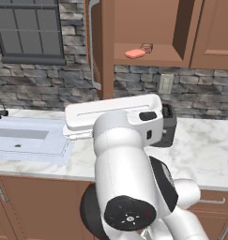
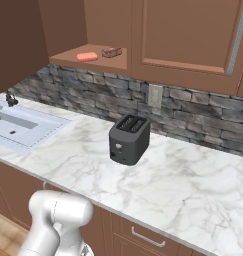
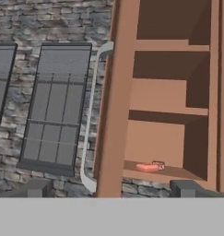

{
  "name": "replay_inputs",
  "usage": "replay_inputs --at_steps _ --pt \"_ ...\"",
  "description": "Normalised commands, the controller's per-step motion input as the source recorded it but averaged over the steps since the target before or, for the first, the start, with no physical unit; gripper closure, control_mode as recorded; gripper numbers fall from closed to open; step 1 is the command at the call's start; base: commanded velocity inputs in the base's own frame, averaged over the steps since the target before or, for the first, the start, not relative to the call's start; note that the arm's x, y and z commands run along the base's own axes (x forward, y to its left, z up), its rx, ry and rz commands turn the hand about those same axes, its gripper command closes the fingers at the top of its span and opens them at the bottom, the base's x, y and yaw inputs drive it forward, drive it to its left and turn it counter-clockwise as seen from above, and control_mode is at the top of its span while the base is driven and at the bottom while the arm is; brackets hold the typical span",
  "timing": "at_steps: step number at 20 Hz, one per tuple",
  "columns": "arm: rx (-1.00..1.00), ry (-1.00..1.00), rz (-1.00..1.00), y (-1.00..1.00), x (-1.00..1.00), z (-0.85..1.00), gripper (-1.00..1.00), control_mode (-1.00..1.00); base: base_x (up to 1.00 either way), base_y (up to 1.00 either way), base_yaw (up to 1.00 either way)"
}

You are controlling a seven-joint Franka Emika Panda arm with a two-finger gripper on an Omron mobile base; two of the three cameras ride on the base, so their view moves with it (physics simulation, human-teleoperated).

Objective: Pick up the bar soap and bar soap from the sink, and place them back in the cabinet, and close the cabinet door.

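Gripper (image 3: 111, 190) jaws wide apart, empty, tips well short of the cabinet (image 3: 168, 92) and pointed at the edge of its open cabinet door (image 3: 117, 101), long silver bar handle (image 3: 89, 115) on the door's outer face. Inside the cabinet, bottom shelf: orange bar soap (image 3: 146, 167) lying flat, tan-brown bar soap (image 3: 158, 164) just behind, touching or nearly so. Upper shelves bare. Arm (image 1: 129, 159) raised in front of the cabinet, over the marble counter (image 2: 183, 175). Sink (image 2: 18, 125) well left of the cabinet. Toaster (image 2: 129, 138) on the counter below the cabinet. Window (image 3: 56, 106) left of the door.
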Motion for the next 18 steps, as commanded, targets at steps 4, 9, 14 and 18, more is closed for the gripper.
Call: replay_inputs --at_steps 4,9,14,18 --pt "0.00 0.00 0.00 0.06 0.15 0.00 -1.00 -1.00 0.00 0.00 0.00" --pt "0.00 0.00 0.00 0.18 0.25 0.00 -1.00 -1.00 0.00 0.00 0.00" --pt "0.00 0.00 0.00 0.28 0.13 -0.02 -1.00 -1.00 0.00 0.00 0.00" --pt "0.00 0.00 -0.02 0.38 0.08 -0.01 -1.00 -1.00 0.00 0.00 0.00"
